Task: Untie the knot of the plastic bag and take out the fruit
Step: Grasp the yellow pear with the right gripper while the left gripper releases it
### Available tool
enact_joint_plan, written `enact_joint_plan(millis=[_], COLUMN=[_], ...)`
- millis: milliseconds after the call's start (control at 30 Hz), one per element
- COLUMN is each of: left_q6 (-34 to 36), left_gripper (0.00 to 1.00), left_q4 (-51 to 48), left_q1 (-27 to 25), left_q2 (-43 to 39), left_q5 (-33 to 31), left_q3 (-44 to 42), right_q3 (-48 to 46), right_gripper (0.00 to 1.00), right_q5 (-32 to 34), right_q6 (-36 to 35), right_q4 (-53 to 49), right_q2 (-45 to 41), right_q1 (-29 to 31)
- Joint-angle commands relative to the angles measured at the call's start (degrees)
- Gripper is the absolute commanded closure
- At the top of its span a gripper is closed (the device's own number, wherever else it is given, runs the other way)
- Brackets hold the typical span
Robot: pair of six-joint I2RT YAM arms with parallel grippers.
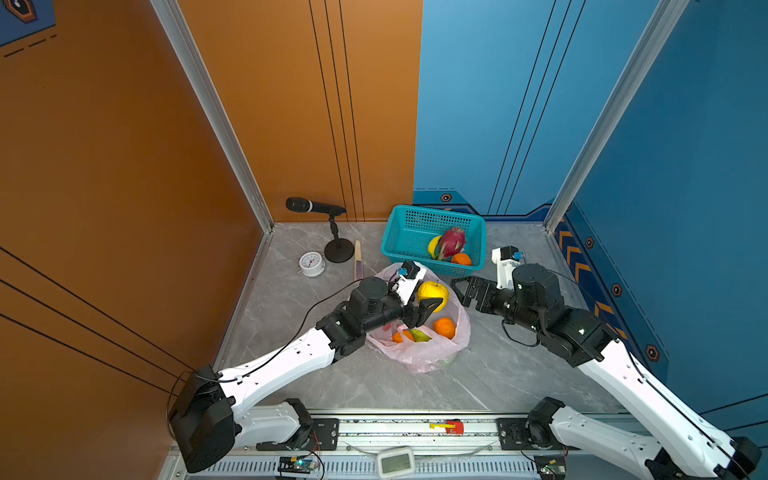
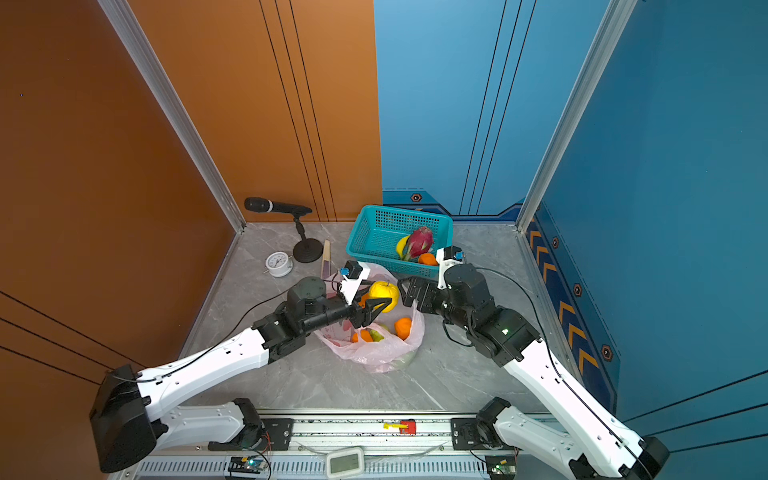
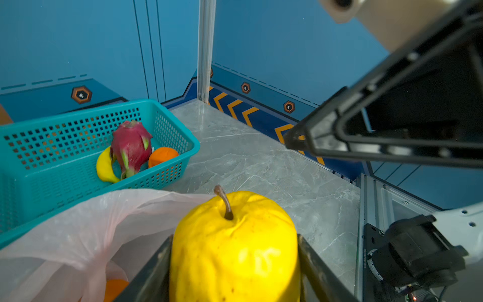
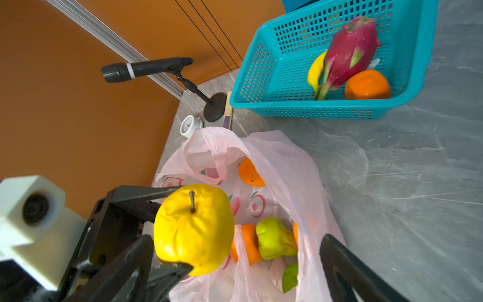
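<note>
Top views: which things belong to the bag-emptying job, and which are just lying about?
Job: plastic bag, yellow fruit in the left hand, oranges and green pear in the bag, teal basket with banana, dragon fruit and orange.
Lying about: microphone, clock, wooden stick.

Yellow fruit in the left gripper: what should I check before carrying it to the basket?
1. Grip: left gripper clamps the yellow fruit on both sides: ok.
2. Fruit clear of the plastic bag: cannot tell; film lies close beside it in the left wrist view.
3. Basket room: banana, dragon fruit and orange sit at one end, the rest bare: ok.
4. Right gripper open, holding nothing: ok.
5. Right gripper out of the route: cannot tell; it hangs close by, between bag and basket corner.
</note>
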Motion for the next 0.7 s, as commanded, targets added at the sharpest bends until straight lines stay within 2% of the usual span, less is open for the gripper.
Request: enact_joint_plan(millis=[0,133,300,600,667], left_q6=[8.99,13.39,16.95,19.0,19.26], left_gripper=[0.5,0.51,0.5,0.5,0.5], left_q4=[1.83,1.85,1.07,-0.1,-0.15], left_q1=[-1.23,-2.29,-3.34,-4.73,-4.92], left_q2=[-2.01,-2.66,-2.66,-2.05,-2.05], left_q5=[3.02,4.35,4.59,2.96,2.63], left_q3=[1.35,2.19,3.58,4.68,4.65], right_q3=[1.7,2.19,2.25,2.49,2.66], right_gripper=[0.0,0.0,0.04,0.28,0.35], right_q5=[-11.43,-17.67,-19.95,-20.76,-20.18], right_q6=[2.45,3.19,2.87,0.91,0.81], right_q4=[3.61,4.08,3.08,2.66,2.57], right_q2=[-0.18,1.1,2.51,4.83,4.83], right_q1=[-1.26,-1.41,-0.79,1.87,1.92])
